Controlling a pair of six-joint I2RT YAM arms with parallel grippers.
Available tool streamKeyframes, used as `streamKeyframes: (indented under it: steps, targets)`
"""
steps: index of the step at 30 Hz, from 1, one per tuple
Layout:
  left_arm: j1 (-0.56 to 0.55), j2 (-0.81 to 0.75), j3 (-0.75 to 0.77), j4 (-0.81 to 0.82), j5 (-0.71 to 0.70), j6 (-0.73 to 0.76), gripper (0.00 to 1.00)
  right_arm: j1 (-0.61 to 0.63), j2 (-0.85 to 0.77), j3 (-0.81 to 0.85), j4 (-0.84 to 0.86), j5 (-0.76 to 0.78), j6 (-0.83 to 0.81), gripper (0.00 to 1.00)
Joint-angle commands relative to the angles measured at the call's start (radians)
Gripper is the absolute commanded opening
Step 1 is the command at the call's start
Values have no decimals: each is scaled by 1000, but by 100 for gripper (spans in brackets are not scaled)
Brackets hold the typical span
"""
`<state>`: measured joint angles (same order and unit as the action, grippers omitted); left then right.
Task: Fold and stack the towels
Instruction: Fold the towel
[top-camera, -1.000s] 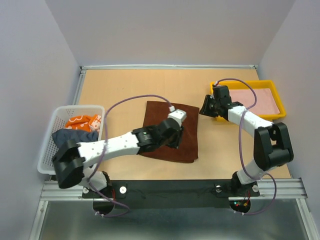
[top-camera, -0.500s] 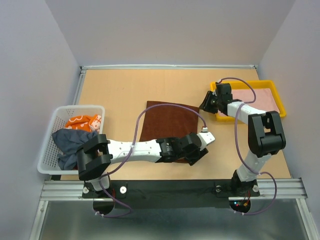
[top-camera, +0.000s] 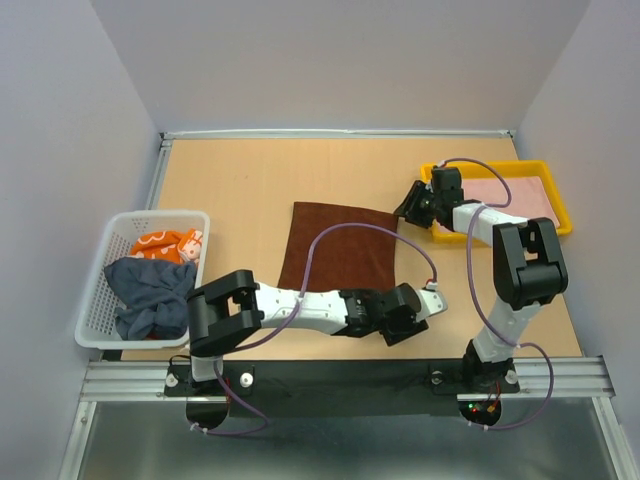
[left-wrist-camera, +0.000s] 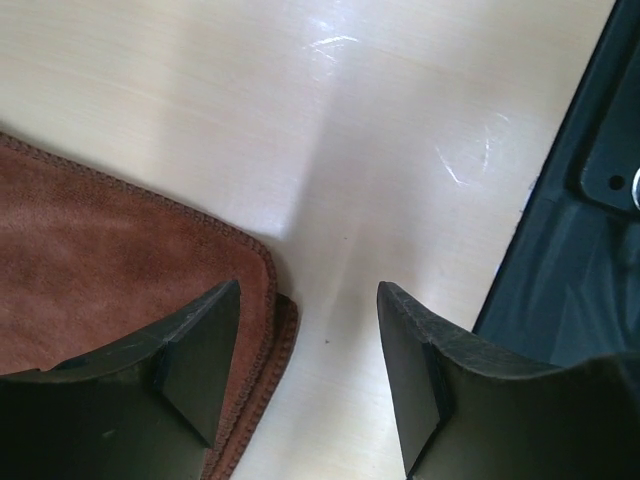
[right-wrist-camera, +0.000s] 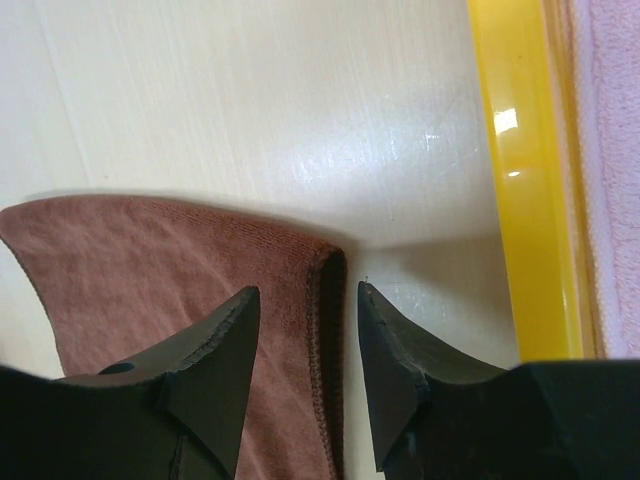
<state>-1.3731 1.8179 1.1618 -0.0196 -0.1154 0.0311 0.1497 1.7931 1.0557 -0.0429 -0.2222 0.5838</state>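
Two corners are wanting a firm pinch: the left fingers (left-wrist-camera: 195, 350) are hanging released over the near right corner of the reddish-brown soft cloth towel (top-camera: 340, 248), and the right fingers (right-wrist-camera: 205, 370) are straddling its far right corner, also released. Each should be catching both layers. It is lying flat, mid-tabletop, edges doubled.

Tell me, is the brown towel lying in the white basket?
No, the brown towel lies spread on the table, apart from the white basket.
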Motion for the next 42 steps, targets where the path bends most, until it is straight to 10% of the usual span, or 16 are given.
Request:
streamKeyframes:
  steps: [1, 16, 26, 42]
  targets:
    - [0, 7, 36, 43, -46, 30, 68, -10, 25, 26, 80, -25, 50, 50]
    - [0, 41, 30, 21, -69, 20, 55, -10, 52, 4, 118, -52, 70, 50]
    - [16, 28, 3, -28, -89, 3, 2, -9, 72, 7, 146, -59, 111, 51]
    - [32, -75, -25, -49, -81, -27, 0, -10, 89, -5, 166, -68, 152, 51]
